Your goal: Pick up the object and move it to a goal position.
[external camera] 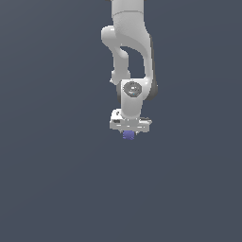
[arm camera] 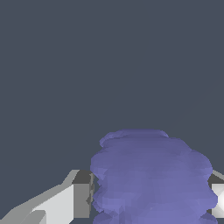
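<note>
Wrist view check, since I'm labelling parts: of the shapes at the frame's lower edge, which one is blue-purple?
The ridged lump between the fingers is the object. It alone is blue-purple; the finger parts beside it are white and grey.

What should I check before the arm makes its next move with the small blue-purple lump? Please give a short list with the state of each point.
1. Lump sits between the fingers: ok.
2. Claw is shut on the lump, fingers pressing both sides in the wrist view: ok.
3. Lump is lifted clear of the ground: cannot tell, no shadow or contact shows.
4. Goal position is in sight: not ok, no marker appears in either view.
5. Nothing near the arm blocks its path: ok.
</note>
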Robot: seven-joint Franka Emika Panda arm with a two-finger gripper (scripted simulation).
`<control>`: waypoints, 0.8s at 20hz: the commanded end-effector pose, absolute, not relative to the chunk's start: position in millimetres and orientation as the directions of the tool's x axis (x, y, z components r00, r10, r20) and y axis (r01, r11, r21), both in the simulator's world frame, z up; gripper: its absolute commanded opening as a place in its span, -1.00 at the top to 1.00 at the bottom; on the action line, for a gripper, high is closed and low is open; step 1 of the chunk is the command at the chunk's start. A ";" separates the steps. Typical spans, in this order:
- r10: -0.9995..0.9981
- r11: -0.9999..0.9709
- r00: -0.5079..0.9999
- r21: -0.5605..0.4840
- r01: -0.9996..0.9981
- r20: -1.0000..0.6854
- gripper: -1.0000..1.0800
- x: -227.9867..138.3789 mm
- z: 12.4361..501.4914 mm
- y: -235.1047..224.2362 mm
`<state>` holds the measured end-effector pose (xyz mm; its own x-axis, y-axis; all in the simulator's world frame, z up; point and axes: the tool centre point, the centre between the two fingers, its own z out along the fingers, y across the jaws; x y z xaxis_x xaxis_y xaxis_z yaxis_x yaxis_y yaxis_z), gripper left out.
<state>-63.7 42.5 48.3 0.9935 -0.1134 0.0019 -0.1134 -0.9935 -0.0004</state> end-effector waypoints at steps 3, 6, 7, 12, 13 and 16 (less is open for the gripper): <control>-0.114 -0.994 0.994 0.000 -0.114 0.002 1.00 -58.7 52.2 37.7; -0.114 -0.994 0.994 0.000 -0.114 0.002 1.00 -50.7 58.4 30.1; -0.114 -0.994 0.994 0.000 -0.114 0.002 1.00 -47.3 61.0 26.8; -0.114 -0.994 0.994 0.000 -0.114 0.002 1.00 -25.7 77.6 6.6; -0.114 -0.994 0.994 0.000 -0.114 0.002 1.00 -20.6 81.5 1.8; -0.113 -0.994 0.994 -0.001 -0.113 0.001 1.00 -4.0 93.7 -13.4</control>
